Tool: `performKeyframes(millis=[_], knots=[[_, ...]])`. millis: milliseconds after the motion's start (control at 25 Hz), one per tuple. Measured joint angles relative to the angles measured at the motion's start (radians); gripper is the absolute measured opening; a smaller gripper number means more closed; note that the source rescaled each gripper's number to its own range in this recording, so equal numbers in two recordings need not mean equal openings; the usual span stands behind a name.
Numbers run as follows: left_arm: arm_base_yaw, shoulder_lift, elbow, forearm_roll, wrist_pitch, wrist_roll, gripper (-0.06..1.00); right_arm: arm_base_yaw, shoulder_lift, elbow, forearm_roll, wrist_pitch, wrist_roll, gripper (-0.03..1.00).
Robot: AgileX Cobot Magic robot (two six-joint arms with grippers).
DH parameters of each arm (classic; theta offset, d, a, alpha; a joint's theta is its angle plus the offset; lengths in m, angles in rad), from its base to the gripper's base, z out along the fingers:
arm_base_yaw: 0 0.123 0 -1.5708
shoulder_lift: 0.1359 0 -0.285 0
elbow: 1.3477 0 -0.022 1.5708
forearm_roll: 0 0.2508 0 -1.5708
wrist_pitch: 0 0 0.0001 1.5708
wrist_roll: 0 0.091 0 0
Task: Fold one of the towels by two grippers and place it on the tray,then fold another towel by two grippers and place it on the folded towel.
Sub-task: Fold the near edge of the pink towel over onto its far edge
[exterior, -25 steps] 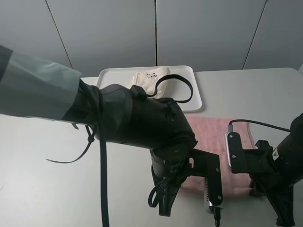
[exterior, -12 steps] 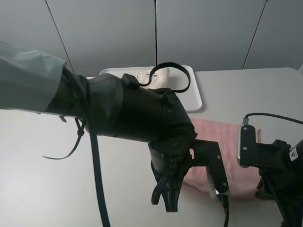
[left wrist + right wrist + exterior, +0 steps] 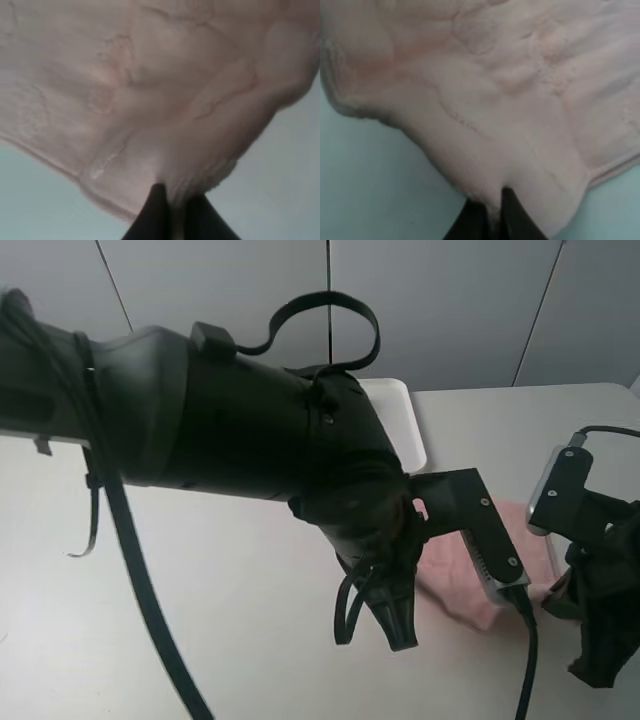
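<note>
The pink towel point(image 3: 455, 590) lies to the right of the table's middle, partly hidden behind my left gripper. In the left wrist view my left gripper point(image 3: 172, 212) is shut on an edge of the pink towel point(image 3: 165, 90), which hangs bunched in front of it. My right gripper point(image 3: 490, 215) is likewise shut on the towel's edge point(image 3: 510, 100). The right arm point(image 3: 600, 590) stands at the right border of the exterior view. Only one corner of the white tray point(image 3: 408, 430) shows at the back. The cream towel is hidden behind the left arm.
The grey-white table point(image 3: 200, 580) runs bare to the left and front of the arms. Black cables point(image 3: 120, 530) hang from the left arm. Grey wall panels stand behind the table.
Both arms have risen and moved away from the front edge, carrying the pink towel's near edge up. The left arm now covers the cream towel and most of the tray.
</note>
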Motion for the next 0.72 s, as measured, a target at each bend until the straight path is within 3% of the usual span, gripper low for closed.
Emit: performKeyframes(millis=[240,720], knots=[[0.028,-0.002,0.0,0.079,-0.027,-0.12,0.01,0.0,-0.012,-0.002,-0.159,-0.018,0.256,0.0],[0.065,-0.002,0.0,0.116,-0.126,-0.182,0.01,0.0,-0.013,-0.002,-0.368,-0.138,0.534,0.0]])
